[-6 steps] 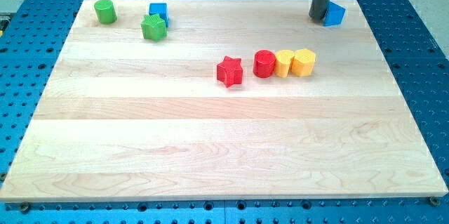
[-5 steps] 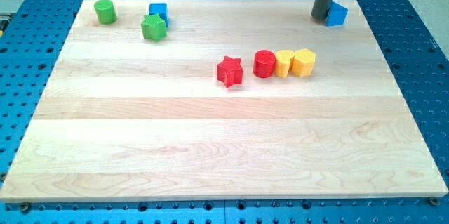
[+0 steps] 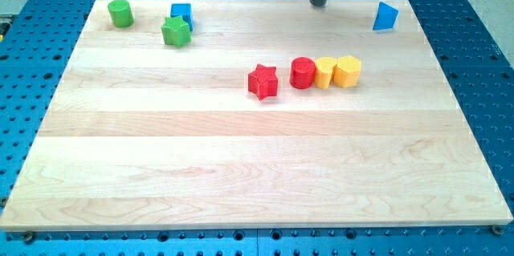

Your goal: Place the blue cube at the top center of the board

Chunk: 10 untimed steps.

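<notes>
The blue cube (image 3: 181, 14) sits near the board's top left, touching the green star-shaped block (image 3: 175, 31) just below it. My tip (image 3: 319, 3) stands at the board's top edge, right of centre, well to the right of the blue cube and to the left of a blue wedge-shaped block (image 3: 385, 16). It touches no block.
A green cylinder (image 3: 120, 13) is at the top left corner. A red star (image 3: 263, 81) lies mid-board. To its right stand a red cylinder (image 3: 303, 72) and two yellow blocks (image 3: 325, 72) (image 3: 348, 71) in a touching row. The wooden board (image 3: 241, 168) lies on a blue perforated table.
My tip has moved left along the top edge, away from the blue wedge-shaped block it was touching. No block has visibly moved.
</notes>
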Motion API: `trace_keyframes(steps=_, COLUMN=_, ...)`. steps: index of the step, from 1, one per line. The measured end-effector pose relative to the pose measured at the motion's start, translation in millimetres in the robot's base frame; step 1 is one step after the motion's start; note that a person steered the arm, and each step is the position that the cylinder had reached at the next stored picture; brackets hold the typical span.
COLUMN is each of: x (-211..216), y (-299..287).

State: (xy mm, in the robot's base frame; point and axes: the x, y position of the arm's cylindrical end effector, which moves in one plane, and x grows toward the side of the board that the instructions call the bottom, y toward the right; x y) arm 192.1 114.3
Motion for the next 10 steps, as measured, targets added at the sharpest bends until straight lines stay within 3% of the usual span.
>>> trace_keyframes(steps=2, x=0.0, y=-64.3)
trace_keyframes(steps=4, x=0.7, y=-201.9)
trace_keyframes(steps=6, x=0.3, y=-285.6)
trace_keyframes(steps=7, x=7.2, y=-288.4)
trace_keyframes(steps=8, x=61.6, y=-283.5)
trace_keyframes(steps=9, x=67.4, y=-241.3)
trace_keyframes(steps=10, x=67.1, y=-239.9)
